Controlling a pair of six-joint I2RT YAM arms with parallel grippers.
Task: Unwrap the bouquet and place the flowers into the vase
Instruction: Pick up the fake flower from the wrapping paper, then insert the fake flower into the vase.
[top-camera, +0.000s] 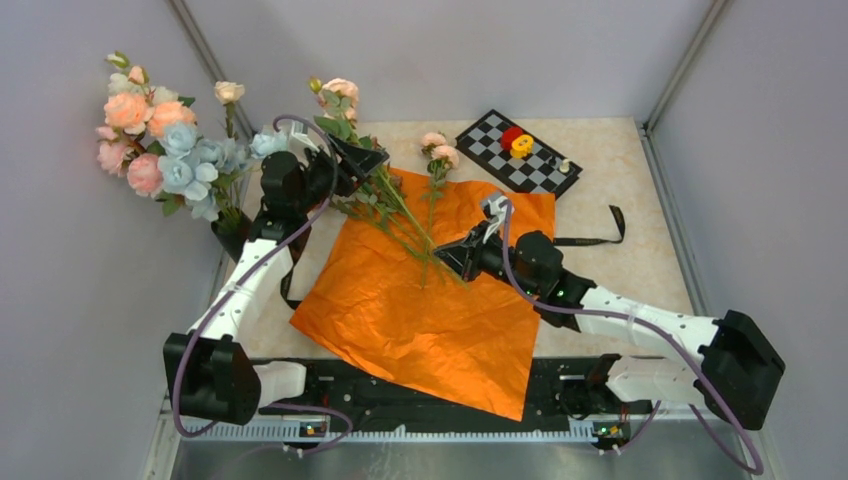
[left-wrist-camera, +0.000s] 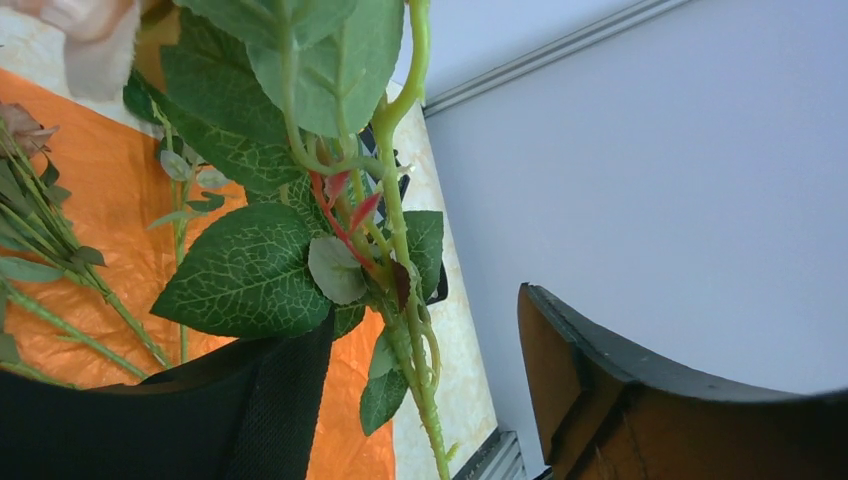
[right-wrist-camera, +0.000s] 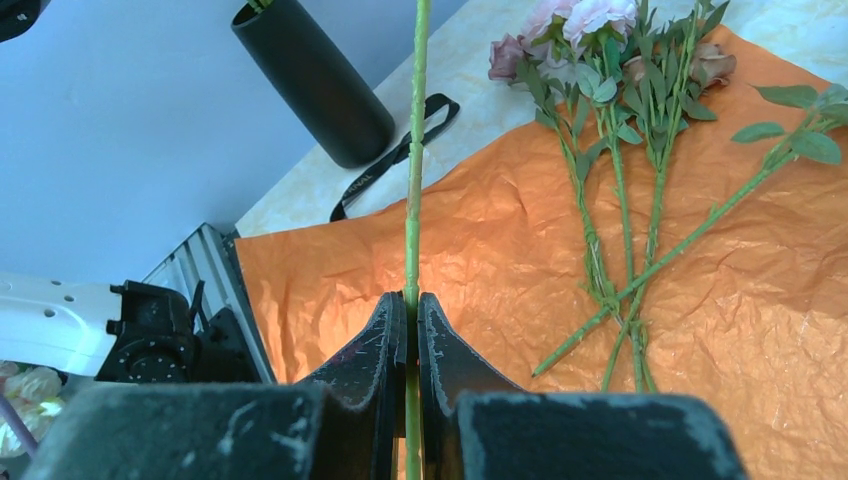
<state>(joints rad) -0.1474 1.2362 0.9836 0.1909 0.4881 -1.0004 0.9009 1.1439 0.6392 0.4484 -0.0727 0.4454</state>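
The orange wrapping paper (top-camera: 420, 320) lies spread flat, with several loose flowers (right-wrist-camera: 610, 40) on its far part. My right gripper (right-wrist-camera: 412, 300) is shut on the lower end of one green flower stem (right-wrist-camera: 415, 150). That stem's leafy upper part (left-wrist-camera: 400, 250) runs between the jaws of my left gripper (left-wrist-camera: 428, 310), which stand open, neither touching it. In the top view the left gripper (top-camera: 365, 160) sits at the paper's far left corner, below a pink bloom (top-camera: 340, 90). The black vase (top-camera: 232, 238) stands at the left and holds pink and blue flowers (top-camera: 160, 140).
A black ribbon (top-camera: 600, 232) lies on the table right of the paper. A small chessboard (top-camera: 520, 150) with red and yellow pieces sits at the back right. Grey walls close in the table on three sides; the left wall is right beside the vase.
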